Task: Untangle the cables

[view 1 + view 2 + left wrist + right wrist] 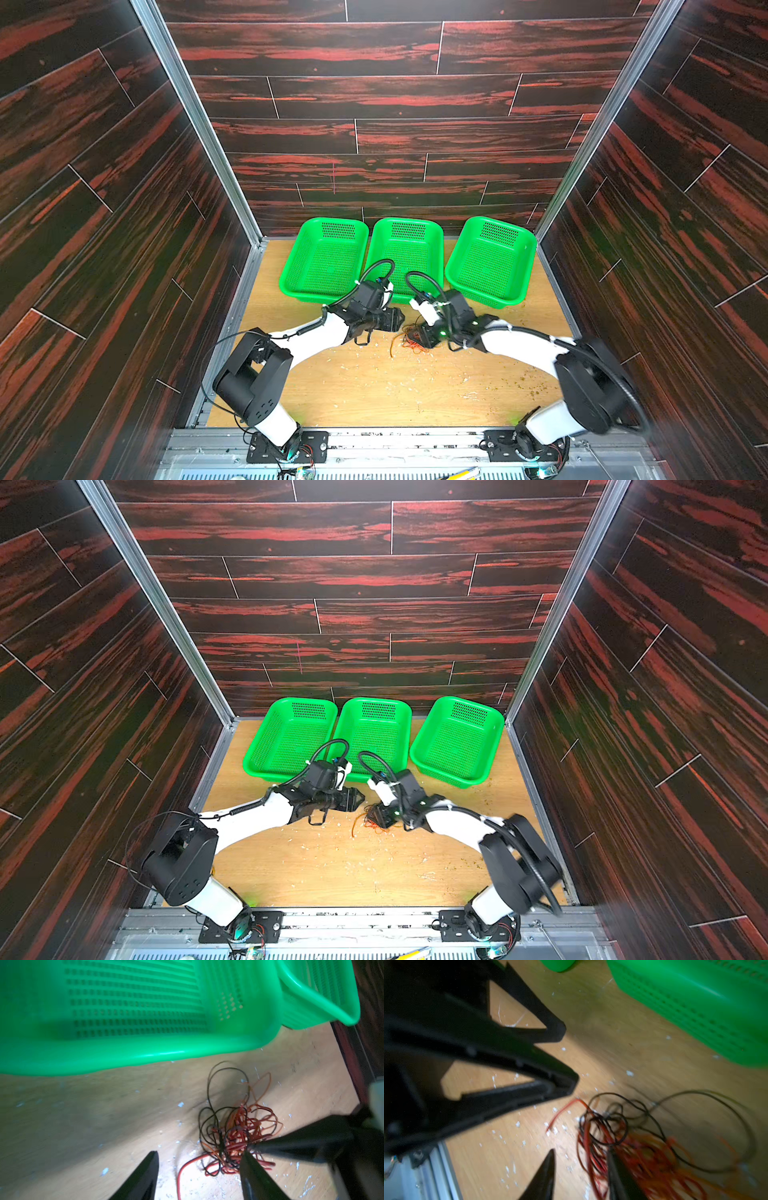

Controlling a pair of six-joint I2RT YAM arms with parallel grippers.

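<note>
Where the table [374,399] runs inward from its near edge, white flecks [409,388] litter the wood. Beyond them, my left gripper [199,1153] has its jaws apart, clamped on nothing, with one fingertip [247,1157] above the cables [236,1134]. My right gripper [581,1150], seen blurred, also stands apart and unclamped, one finger sunk in the same heap. The cables lie tangled about midway between the side edges, about as near the far edge as the near one. The red cable [182,1167], black cable [209,1084] and orange cable [268,1084] each throw loose loops outward. Left basket [338,230], middle basket [407,228] and right basket [498,235] line the far edge.
</note>
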